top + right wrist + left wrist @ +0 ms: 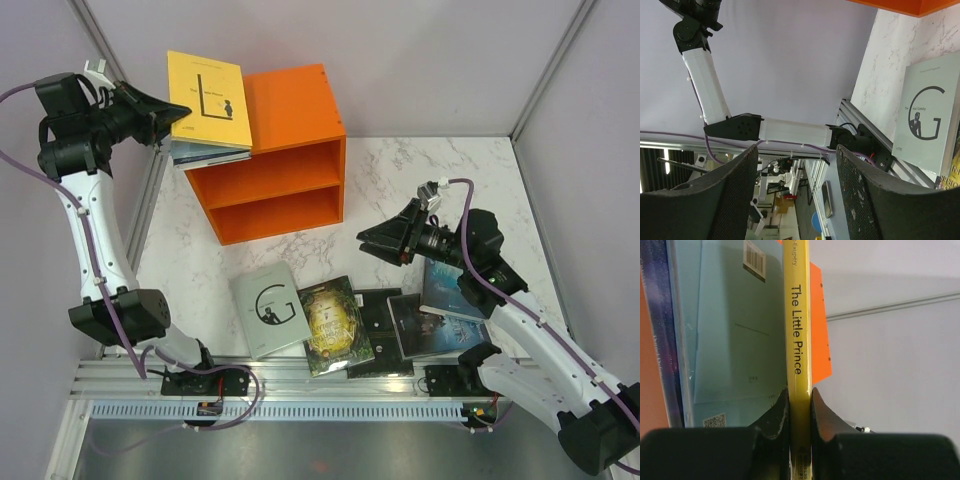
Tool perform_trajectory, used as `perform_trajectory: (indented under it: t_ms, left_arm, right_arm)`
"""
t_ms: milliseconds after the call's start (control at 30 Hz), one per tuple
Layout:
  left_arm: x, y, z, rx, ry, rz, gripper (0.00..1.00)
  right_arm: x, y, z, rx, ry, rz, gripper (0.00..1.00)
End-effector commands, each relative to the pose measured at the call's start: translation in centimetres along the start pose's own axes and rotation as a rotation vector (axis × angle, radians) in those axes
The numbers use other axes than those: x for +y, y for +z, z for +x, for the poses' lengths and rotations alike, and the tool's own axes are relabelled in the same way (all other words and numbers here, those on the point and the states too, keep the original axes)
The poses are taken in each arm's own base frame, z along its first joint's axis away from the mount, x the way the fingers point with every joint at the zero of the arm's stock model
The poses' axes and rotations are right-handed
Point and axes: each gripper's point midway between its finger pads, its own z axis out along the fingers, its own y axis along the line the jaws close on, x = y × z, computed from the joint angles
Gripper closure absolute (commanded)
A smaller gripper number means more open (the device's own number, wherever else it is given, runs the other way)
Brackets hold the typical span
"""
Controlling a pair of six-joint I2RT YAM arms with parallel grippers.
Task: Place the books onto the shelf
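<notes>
A white marbled tabletop (pixel 440 170), closed in by pale grey walls (pixel 450 60), is seen from above, and the orange shelf (pixel 290 150) is placed on it in the upper middle of the frame, with its two open compartments turned toward the lower edge. At the upper left, the yellow book (pixel 208 100) is held by the left pincer (pixel 165 120) over the left corner of the shelf top. In the left wrist view its spine (pixel 797 340) is clamped tightly between the two black fingers (pixel 777 415). A light blue book (pixel 730 340) lies just beside it, and a purple-blue book (pixel 657 315) is seen further to the left. Right of the centre, the right pincer (pixel 372 243) is held above the tabletop; its jaws stand apart and nothing is gripped between them. In the lower middle, four books are laid flat in a row: the grey-white book (pixel 268 308) with the big "G", the green-gold book (pixel 335 325), the black book (pixel 375 325) and a dark blue book (pixel 425 328). The teal-blue book (pixel 447 292) is partly covered by the right arm.
</notes>
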Motion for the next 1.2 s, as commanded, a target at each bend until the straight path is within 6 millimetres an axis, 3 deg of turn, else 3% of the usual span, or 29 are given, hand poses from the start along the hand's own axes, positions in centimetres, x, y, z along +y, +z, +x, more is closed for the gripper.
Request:
perform_trajectory:
  t_ms: [0,100,167,200,367,467,533,733,867,967,1100,1167]
  left_arm:
    - [-0.6,-0.2,-0.8,-0.009,0.099,0.030,0.98]
    - [0.8,0.2,-1.1,-0.004,0.100,-0.032,0.96]
    - [1.6,0.3,-1.5,-0.007,0.117,-0.067,0.90]
    - [2.4,0.2,-1.5,-0.013,0.107,-0.110,0.82]
    - [5.0,-0.1,-1.7,-0.031,0.119,-0.229,0.73]
    - [5.8,-0.3,-1.9,-0.041,0.122,-0.268,0.62]
    - [6.1,-0.5,-2.0,-0.042,0.126,-0.282,0.45]
    - [6.2,-1.1,-2.3,-0.069,0.148,-0.321,0.23]
    - [6.0,-3.0,-2.9,-0.133,0.184,-0.409,0.09]
    - [7.1,-4.8,-3.7,-0.199,0.189,-0.521,0.00]
    - [7.5,-8.3,-3.2,-0.277,0.180,-0.640,0.00]
    - [8.0,-9.1,-2.0,-0.269,0.159,-0.669,0.00]
  right_arm:
    - [0.4,-0.1,0.0,0.009,-0.031,-0.018,0.32]
    - [0.2,0.0,-0.1,0.005,-0.027,-0.013,0.32]
    - [0.0,0.0,-0.2,0.003,-0.027,-0.008,0.32]
    - [0.0,0.1,-0.2,0.004,-0.026,-0.007,0.32]
    - [-0.4,0.2,-0.5,-0.002,-0.025,0.002,0.32]
    - [-0.7,0.2,-0.4,-0.002,-0.018,0.008,0.32]
    - [-1.0,0.2,-0.3,-0.002,-0.016,0.013,0.32]
    - [-1.3,0.0,-0.3,-0.010,-0.008,0.018,0.33]
    - [-1.4,0.0,-0.2,-0.011,-0.007,0.019,0.33]
    - [-1.6,-0.1,-0.2,-0.013,-0.009,0.024,0.32]
    - [-2.5,0.0,-0.1,-0.007,-0.025,0.049,0.33]
    - [-3.4,0.0,-0.1,-0.004,-0.038,0.079,0.33]
